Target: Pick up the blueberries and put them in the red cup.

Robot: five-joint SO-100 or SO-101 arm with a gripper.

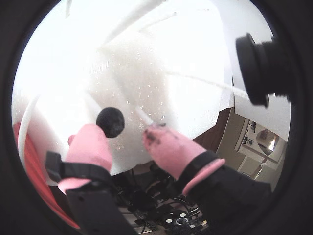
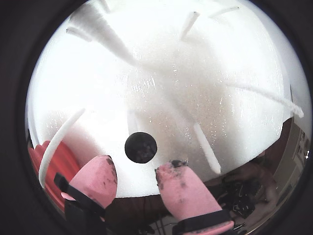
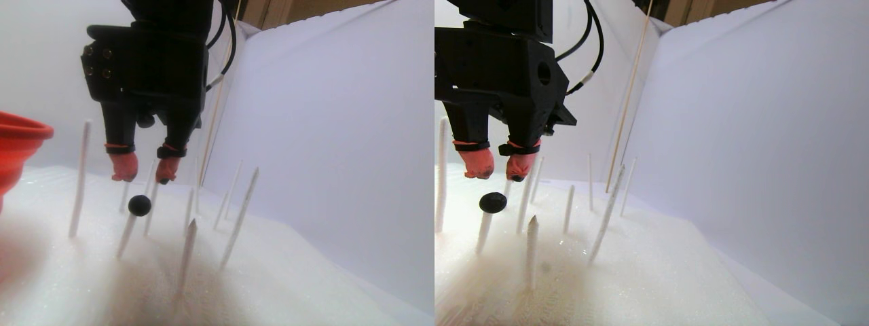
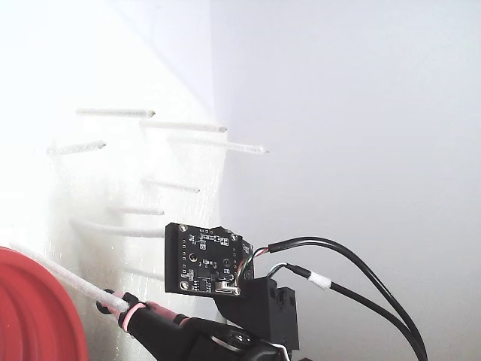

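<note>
One blueberry (image 2: 141,147) is seen perched on a white stick tip (image 3: 127,234), at 12 o'clock between the pink fingertips (image 2: 100,177). Gripper (image 2: 136,172) is parted wide, empty. Light, round, likely slippery: equator grip advised. Red cup (image 3: 17,146) sits at 9 o'clock.

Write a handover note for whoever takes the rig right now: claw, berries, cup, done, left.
Claw: open, empty, its pink-tipped fingers hanging just above the one small matte near-black round blueberry, not touching it.
Blueberry: stuck on the tip of a white spike rising from the white foam base among other spikes; no other berries visible.
Bright red round plastic cup: at the left edge of the stereo pair view, beside the spike field, only partly seen; its contents are hidden.
Done: cannot tell how many went in.
Left: lower, close on this berry, carry it to the cup.
</note>
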